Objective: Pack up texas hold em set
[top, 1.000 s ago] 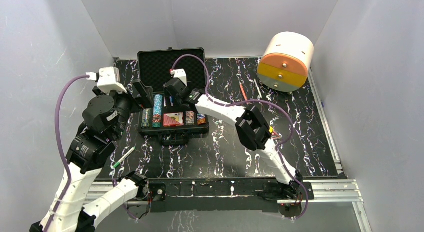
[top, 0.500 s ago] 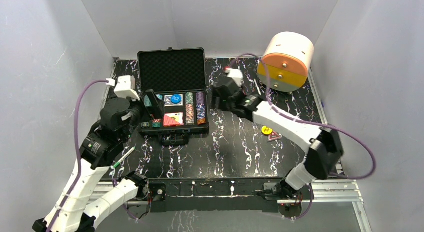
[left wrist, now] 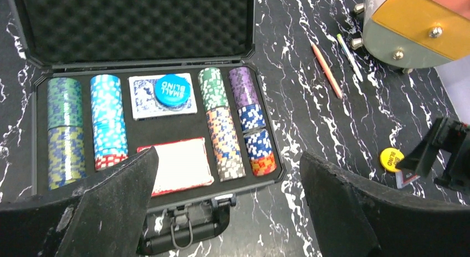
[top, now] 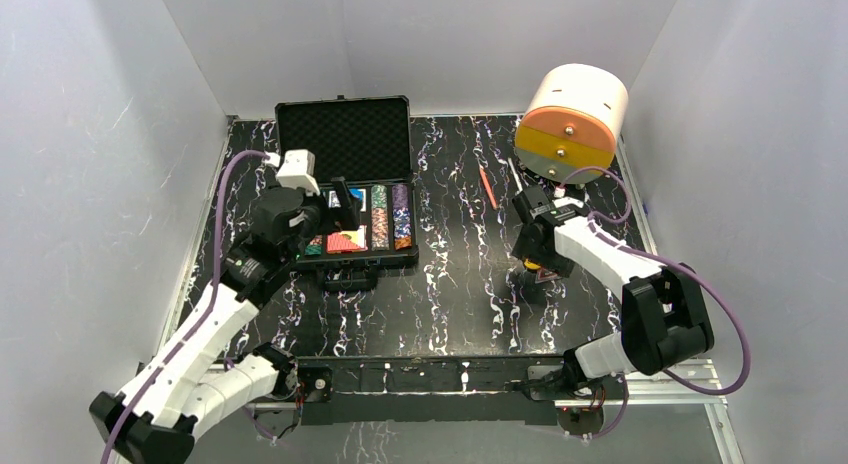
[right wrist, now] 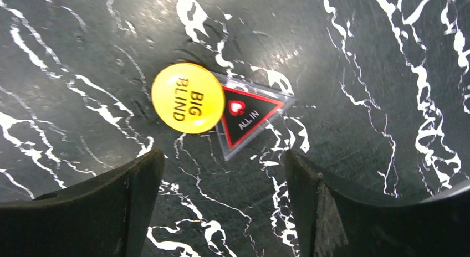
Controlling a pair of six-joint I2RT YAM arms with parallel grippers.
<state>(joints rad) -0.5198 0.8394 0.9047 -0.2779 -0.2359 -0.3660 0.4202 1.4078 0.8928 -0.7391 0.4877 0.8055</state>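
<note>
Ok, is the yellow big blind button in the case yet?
No, the big blind button lies on the table against the triangular all-in marker, well outside the case.

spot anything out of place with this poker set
Yes: the yellow big blind button and the triangular all in marker lie on the table, outside the open case, the button overlapping the marker's corner.

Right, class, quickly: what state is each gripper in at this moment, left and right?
Left gripper: open, fingers empty, above the case.
Right gripper: open, holding nothing, over the yellow Big Blind button.
</note>
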